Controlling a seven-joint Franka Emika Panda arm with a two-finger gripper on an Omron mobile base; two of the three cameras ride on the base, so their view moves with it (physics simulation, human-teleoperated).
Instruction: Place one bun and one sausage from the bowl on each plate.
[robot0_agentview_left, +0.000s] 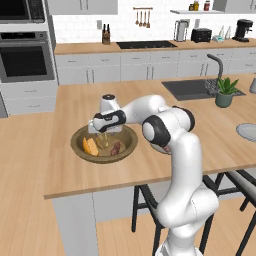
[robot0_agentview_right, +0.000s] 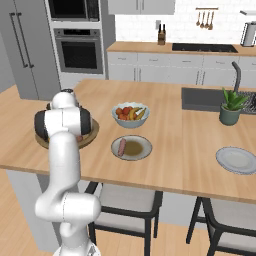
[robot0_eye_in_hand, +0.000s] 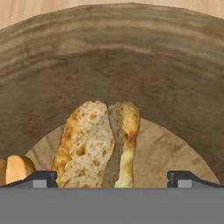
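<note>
The brown wooden bowl (robot0_agentview_left: 77, 145) sits near the front left of the island counter. My gripper (robot0_agentview_left: 102, 134) hangs low inside it, pointing down. In the hand view its fingertips (robot0_eye_in_hand: 43, 178) stand wide apart, open, on either side of a split toasted bun (robot0_eye_in_hand: 87, 144) lying on the bowl floor (robot0_eye_in_hand: 175, 144). A second bun (robot0_agentview_left: 91, 146) and a dark sausage (robot0_agentview_left: 116, 148) lie in the bowl too. One pale plate (robot0_agentview_right: 142, 152) holds a sausage (robot0_agentview_right: 121, 146) beside a flat brownish shape. The other plate (robot0_agentview_right: 237, 160) stands bare at the right.
A pale fruit bowl (robot0_agentview_right: 130, 115) stands behind the nearer plate. A potted plant (robot0_agentview_right: 230, 107) sits by the sink (robot0_agentview_left: 190, 89) at the back right. Dark stools (robot0_agentview_right: 125, 200) stand under the island's front edge.
</note>
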